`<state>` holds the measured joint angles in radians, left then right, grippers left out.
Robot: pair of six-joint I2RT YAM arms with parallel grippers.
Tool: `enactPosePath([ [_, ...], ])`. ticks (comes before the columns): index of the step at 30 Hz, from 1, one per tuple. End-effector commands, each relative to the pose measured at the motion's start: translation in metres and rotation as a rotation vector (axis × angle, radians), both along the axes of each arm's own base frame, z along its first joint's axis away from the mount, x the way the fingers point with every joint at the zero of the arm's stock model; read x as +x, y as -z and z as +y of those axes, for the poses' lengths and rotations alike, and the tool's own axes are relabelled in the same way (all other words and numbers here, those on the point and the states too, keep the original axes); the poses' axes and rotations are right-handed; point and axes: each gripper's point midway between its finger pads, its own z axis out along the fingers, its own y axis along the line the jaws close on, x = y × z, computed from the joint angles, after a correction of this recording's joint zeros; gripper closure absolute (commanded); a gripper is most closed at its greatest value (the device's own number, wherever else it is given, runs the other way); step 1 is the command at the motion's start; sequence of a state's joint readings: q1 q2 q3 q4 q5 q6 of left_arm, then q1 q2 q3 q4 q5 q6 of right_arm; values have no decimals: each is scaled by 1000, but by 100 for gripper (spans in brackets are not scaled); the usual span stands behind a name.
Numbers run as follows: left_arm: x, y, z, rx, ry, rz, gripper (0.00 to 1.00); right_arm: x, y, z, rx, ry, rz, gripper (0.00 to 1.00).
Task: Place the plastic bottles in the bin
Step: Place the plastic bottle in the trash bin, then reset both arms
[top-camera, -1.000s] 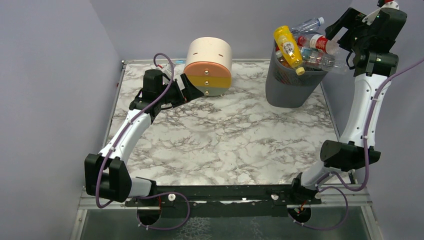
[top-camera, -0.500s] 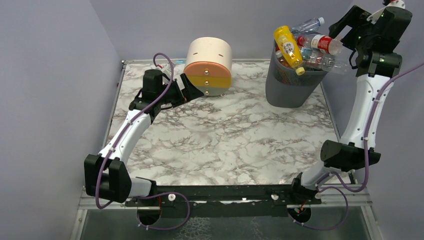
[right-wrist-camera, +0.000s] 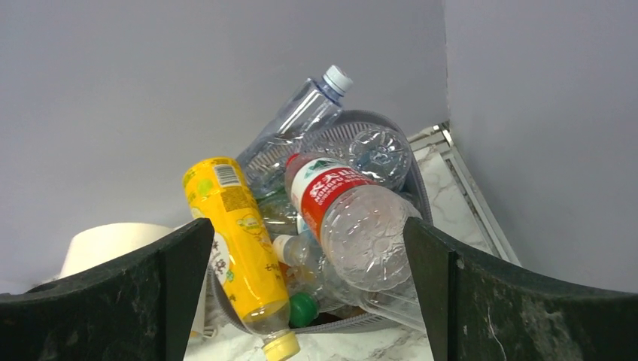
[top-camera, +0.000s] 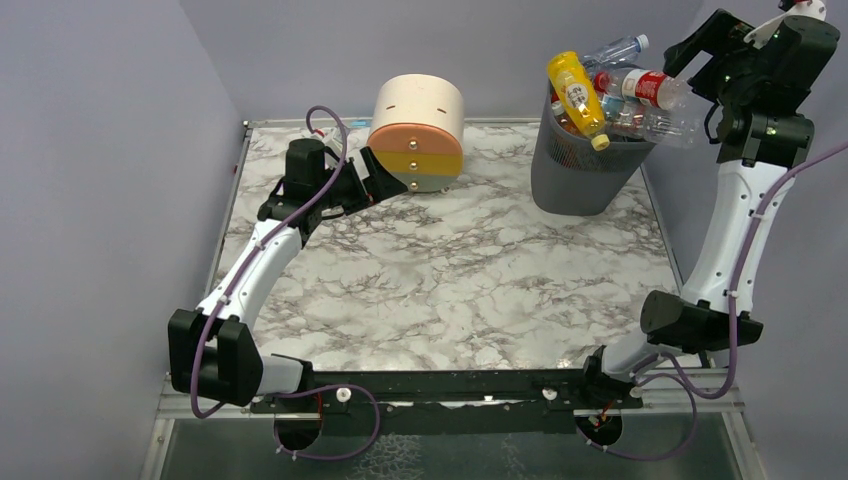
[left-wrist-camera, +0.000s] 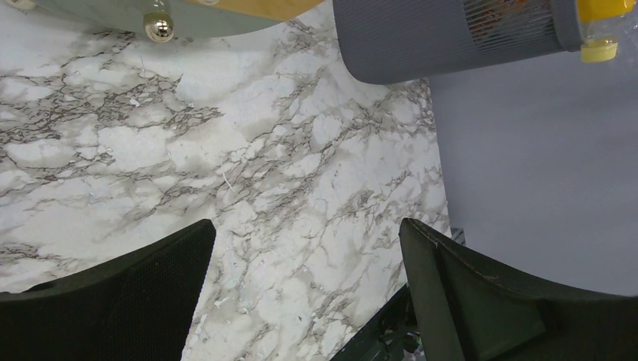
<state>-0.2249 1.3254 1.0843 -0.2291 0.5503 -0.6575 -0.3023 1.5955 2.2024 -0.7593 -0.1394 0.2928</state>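
The dark grey mesh bin point(top-camera: 580, 165) stands at the table's far right, heaped above its rim with plastic bottles. A yellow bottle point(top-camera: 578, 95) hangs cap-down over the near rim, and a clear red-labelled bottle point(top-camera: 640, 85) lies on top beside a clear blue-capped one point(top-camera: 615, 50). My right gripper point(top-camera: 703, 58) hovers open just right of the pile, holding nothing. In the right wrist view the yellow bottle point(right-wrist-camera: 237, 248), the red-labelled bottle point(right-wrist-camera: 346, 210) and a green cap point(right-wrist-camera: 303, 310) show between the open fingers point(right-wrist-camera: 307, 226). My left gripper point(top-camera: 375, 192) is open and empty, well above the table.
A round cream, orange and yellow drawer unit point(top-camera: 418, 130) stands at the back, just beyond the left gripper point(left-wrist-camera: 307, 226). The left wrist view shows marble tabletop point(left-wrist-camera: 248, 173), the bin's base point(left-wrist-camera: 436, 37) and the grey wall point(left-wrist-camera: 542, 165). Walls close in on the left, back and right.
The right gripper has drawn back up and to the right, away from the red-labelled bottle, which stays on the pile. The left arm has not moved.
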Motion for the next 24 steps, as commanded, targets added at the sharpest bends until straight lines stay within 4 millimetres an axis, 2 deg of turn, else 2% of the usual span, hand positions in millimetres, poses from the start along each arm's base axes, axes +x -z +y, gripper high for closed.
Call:
enactPosePath([
  [1,1,-31,0,-15,-8,-99,1,-29,-47,26,-11,-95,-134,0],
  [5,0,-45,0,-10,6,-147,1,-43,-52,56,8,-242,-169,0],
  [6,-1,-49,1,-7,8,-161,1,-53,-56,64,2,-272,-194,0],
  [10,-4,-63,7,33,1,-215,1,-71,-50,86,17,-367,-215,0],
  [13,-3,-71,19,104,-35,-260,1,-83,-44,105,46,-459,-226,0],
  [16,-4,-73,37,198,-97,-302,1,-94,-29,122,99,-540,-230,0],
  [17,-5,-74,43,225,-118,-318,1,-95,-16,127,121,-563,-217,1],
  [19,-8,-70,53,272,-148,-341,1,-101,-5,139,134,-604,-217,0],
  [21,-13,-61,60,310,-161,-353,1,-105,10,148,133,-615,-194,0],
  [24,-17,-36,71,360,-192,-339,1,-109,41,160,141,-634,-145,0],
])
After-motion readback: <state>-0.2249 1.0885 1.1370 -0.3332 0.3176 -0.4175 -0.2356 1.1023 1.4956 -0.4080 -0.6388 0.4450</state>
